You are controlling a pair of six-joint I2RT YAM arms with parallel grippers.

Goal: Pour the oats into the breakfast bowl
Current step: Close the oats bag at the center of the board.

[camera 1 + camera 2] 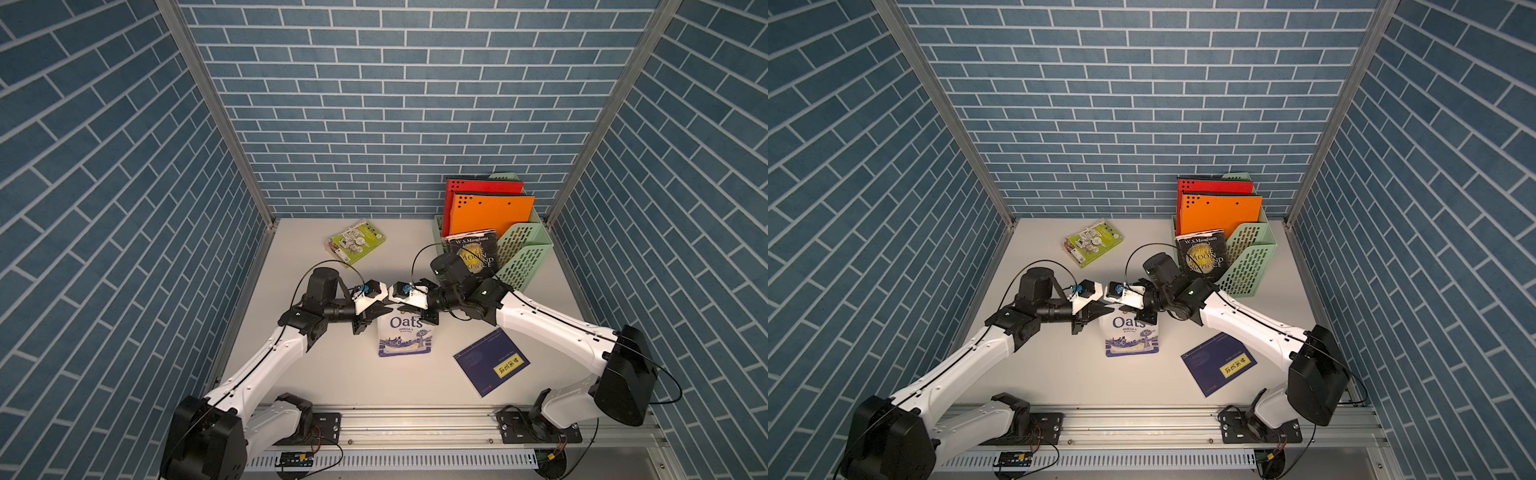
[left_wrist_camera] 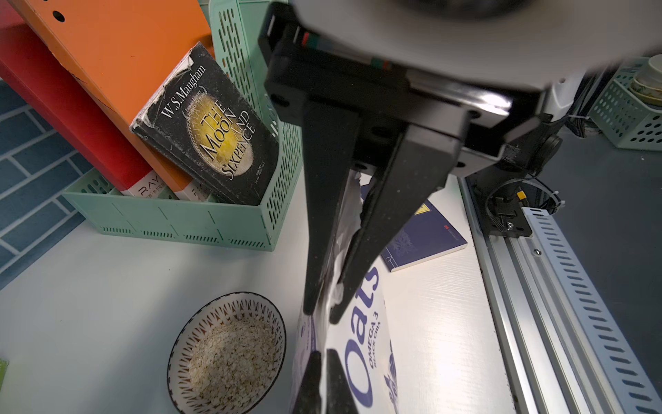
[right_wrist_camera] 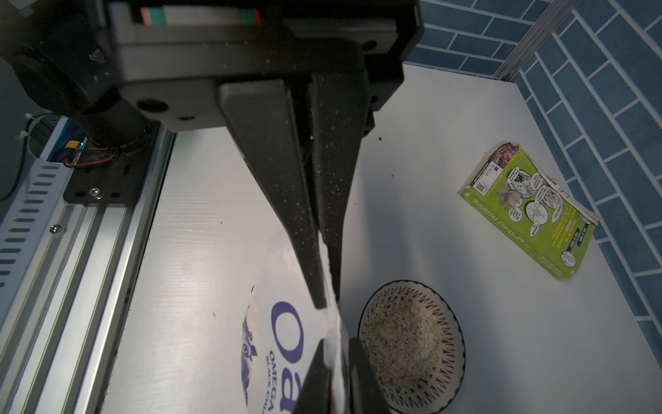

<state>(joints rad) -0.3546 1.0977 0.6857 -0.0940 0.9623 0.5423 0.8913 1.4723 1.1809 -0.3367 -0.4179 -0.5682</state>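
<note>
1. The oats pouch (image 1: 404, 336) stands upright at mid-table, mouth up, long axis vertical.
2. The left gripper (image 2: 322, 315) and right gripper (image 3: 327, 304) both clamp its top edge.
3. The breakfast bowl (image 2: 181, 355) sits just behind the pouch; a navy book (image 1: 490, 361) lies nearby.

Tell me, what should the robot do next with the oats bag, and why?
Probably finish pressing the pouch's top shut and let go, leaving it upright. The left gripper and right gripper both pinch its top, it sits beside the bowl, and the bowl already holds oats.
</note>
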